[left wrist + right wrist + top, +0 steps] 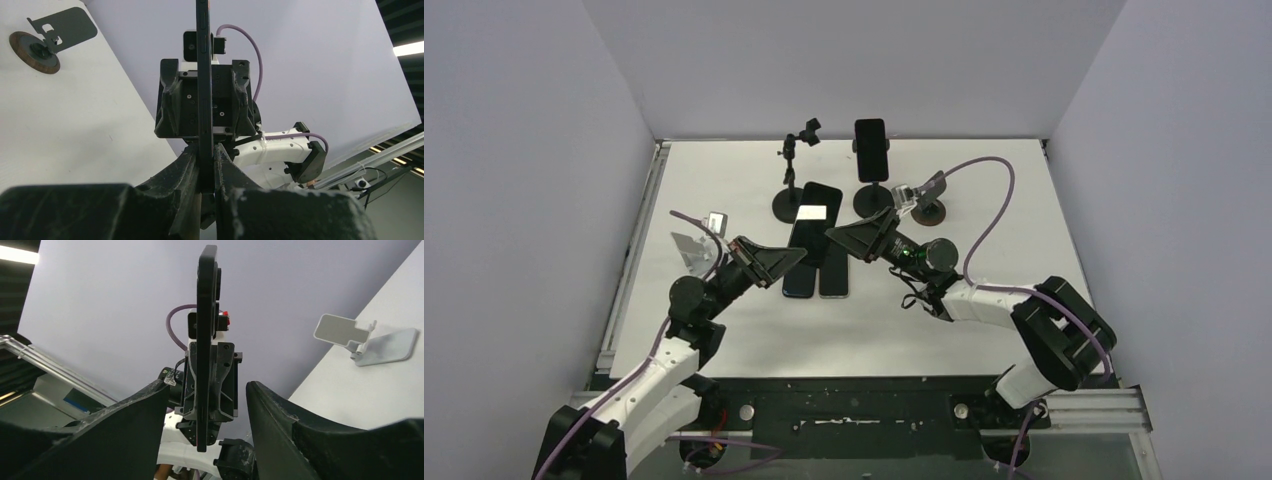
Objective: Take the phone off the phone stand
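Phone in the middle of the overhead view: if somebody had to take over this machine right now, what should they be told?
The left gripper is shut on the phone, holding it edge-on above the table.
The right gripper is open, with a finger on either side of the phone's other end, not touching yet.
Done: this phone is off any stand; the clamp stand is empty.
Left: probably close the right gripper, release the left and lay the phone down.
A second phone sits on a stand at the back.

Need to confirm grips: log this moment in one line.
left gripper: shut on phone | right gripper: open, straddling phone, no contact
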You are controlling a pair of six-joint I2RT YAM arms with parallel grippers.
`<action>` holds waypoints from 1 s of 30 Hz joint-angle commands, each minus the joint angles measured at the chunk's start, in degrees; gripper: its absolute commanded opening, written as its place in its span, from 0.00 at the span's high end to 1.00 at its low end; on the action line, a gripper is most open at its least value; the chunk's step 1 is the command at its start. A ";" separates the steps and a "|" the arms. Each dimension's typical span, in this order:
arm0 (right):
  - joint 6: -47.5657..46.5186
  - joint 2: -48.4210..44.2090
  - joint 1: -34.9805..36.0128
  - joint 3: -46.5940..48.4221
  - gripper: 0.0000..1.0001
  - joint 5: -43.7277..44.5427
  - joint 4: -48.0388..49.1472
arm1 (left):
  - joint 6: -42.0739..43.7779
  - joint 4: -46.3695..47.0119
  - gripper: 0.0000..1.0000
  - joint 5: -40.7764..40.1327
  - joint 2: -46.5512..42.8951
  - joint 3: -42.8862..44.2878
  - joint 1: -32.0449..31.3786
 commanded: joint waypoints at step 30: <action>6.37 7.10 2.56 5.74 0.90 -4.13 15.51 | 1.58 7.20 1.00 0.84 -3.24 -2.16 -0.37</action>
